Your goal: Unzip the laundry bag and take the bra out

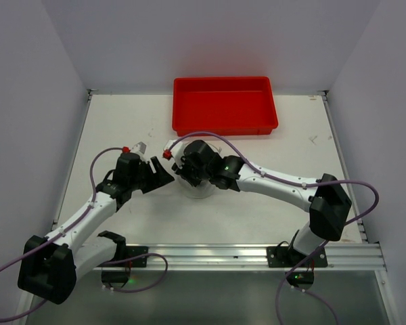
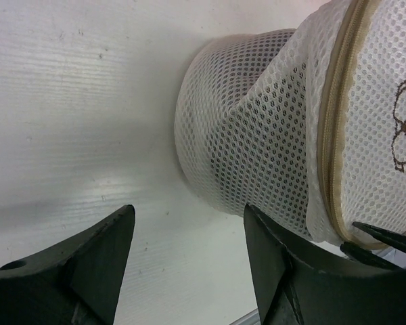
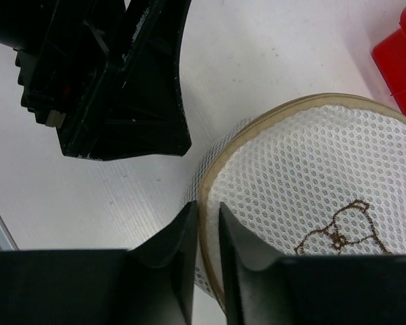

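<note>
Soft, light mesh laundry bag (image 3: 311, 176) sits on the bench (image 1: 122, 128) near the red tray (image 1: 223, 101). The right claw (image 3: 204, 230) seemingly pinches its zip seam (the firmest hold); the left claw (image 2: 186, 213) is spread, empty.

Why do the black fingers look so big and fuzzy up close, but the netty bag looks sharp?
Left wrist view: the left fingers sit right by the lens, so they loom big and soft-edged; the mesh bag is crisp. Right wrist view: the same for the right fingers. Top view: even light, faint shadows.
</note>
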{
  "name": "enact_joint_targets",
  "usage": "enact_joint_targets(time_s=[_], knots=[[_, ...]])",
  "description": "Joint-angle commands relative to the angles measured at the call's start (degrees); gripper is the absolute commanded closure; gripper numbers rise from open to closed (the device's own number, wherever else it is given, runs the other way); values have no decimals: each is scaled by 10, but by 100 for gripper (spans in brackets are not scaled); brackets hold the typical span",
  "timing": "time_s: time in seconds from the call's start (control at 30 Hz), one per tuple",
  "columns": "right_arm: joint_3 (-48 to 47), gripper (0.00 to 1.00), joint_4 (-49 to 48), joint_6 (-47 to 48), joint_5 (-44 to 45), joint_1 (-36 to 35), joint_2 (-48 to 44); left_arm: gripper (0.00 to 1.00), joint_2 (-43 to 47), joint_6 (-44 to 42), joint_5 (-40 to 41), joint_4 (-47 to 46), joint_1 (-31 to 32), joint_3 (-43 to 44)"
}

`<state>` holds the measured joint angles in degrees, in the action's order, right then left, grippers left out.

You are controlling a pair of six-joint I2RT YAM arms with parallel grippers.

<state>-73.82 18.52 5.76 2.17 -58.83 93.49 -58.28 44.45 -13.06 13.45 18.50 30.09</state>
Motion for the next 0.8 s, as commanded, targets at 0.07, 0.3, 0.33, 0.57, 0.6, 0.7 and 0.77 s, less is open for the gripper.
enact_joint_targets(time_s=[0.07, 0.3, 0.33, 0.57, 0.6, 0.7, 0.77], knots=[[-22, 91, -16, 10, 24, -1, 1, 31, 2, 6, -9, -26, -4, -5], [-16, 100, -22, 1, 33, -1, -21, 32, 8, 9, -14, -25, -4, -5], [-16, 100, -21, -5, 34, -1, -31, 32, 10, 9, -16, -25, -5, -3], [-8, 100, -26, -39, 94, 2, -78, 31, 29, 15, -25, -15, -4, 17], [-5, 100, -26, -44, 100, 2, -84, 30, 31, 16, -27, -14, -5, 20], [9, 100, -31, -80, 117, 9, -107, 30, 34, 18, -32, -11, -5, 34], [22, 100, -37, -100, 122, 14, -118, 30, 33, 20, -36, -13, -5, 45]])
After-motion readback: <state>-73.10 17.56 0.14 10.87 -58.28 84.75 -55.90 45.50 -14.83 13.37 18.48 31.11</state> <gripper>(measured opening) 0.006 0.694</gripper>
